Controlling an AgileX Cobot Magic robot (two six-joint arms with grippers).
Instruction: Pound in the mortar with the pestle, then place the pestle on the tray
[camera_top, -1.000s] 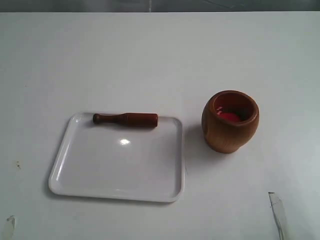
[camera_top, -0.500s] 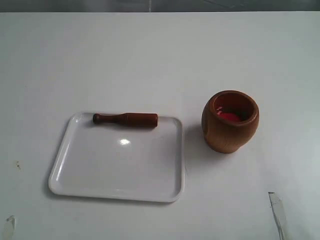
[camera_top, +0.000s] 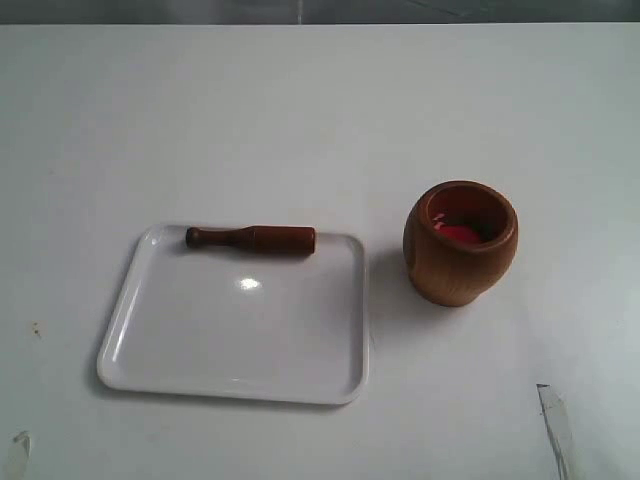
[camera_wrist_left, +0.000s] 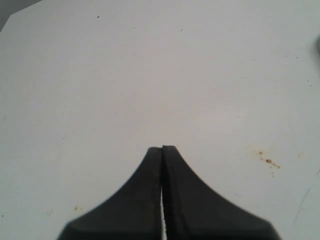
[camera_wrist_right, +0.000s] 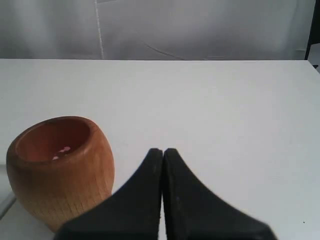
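The dark reddish-brown pestle (camera_top: 251, 239) lies flat along the far rim of the white tray (camera_top: 235, 380), left of centre on the table. To the right of the tray the wooden mortar (camera_top: 460, 243) stands upright with something red inside. Neither of the two arms shows in the exterior view. My left gripper (camera_wrist_left: 162, 148) is shut with nothing in it, over bare table. My right gripper (camera_wrist_right: 163, 150) is shut and empty too, and the mortar (camera_wrist_right: 59, 169) stands close beside it.
The white table (camera_top: 320, 110) bears a few small brown stains (camera_wrist_left: 267, 160) by the left gripper. A grey wall (camera_wrist_right: 200, 27) rises beyond the table's far edge.
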